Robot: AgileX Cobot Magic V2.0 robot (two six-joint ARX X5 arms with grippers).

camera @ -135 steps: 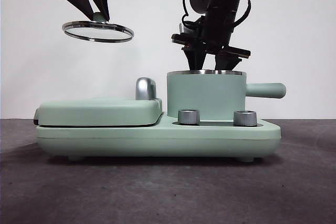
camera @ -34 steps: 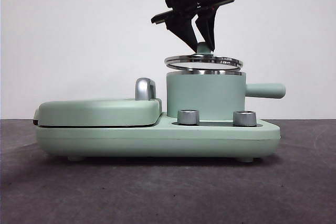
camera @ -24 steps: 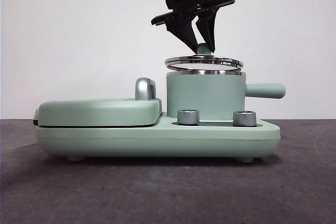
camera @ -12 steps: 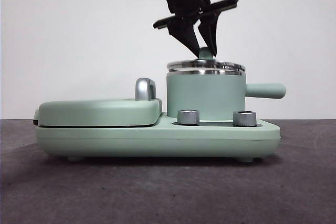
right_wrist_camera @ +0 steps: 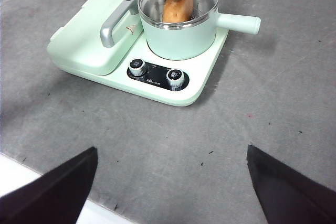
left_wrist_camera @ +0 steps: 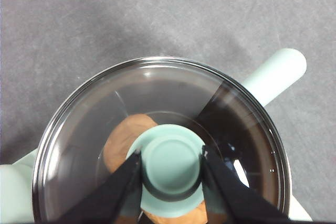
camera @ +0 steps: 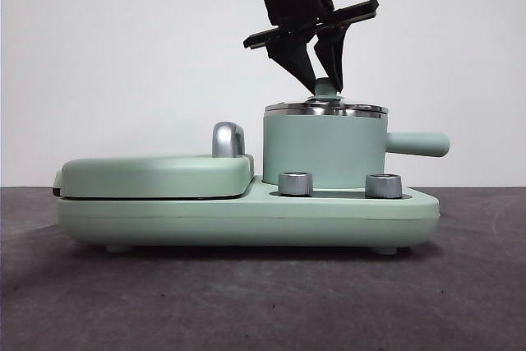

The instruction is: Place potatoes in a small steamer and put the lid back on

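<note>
While the lid point(camera: 325, 108) is seated flat on the small steamer point(camera: 324, 150), its green knob point(left_wrist_camera: 171, 163) is flanked by the left gripper point(left_wrist_camera: 170, 167), whose jaws are clenched on it. The potato point(right_wrist_camera: 177, 9) is seen inside. The right gripper point(right_wrist_camera: 170, 187) is held high over the grey surface point(right_wrist_camera: 273, 98), jaws spread apart.

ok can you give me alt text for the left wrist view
Looking straight down, the left hand grips the mint-green knob of a glass lid that sits on the small steamer. An orange-brown potato shows through the glass inside the pot, and grey table surrounds it.
</note>
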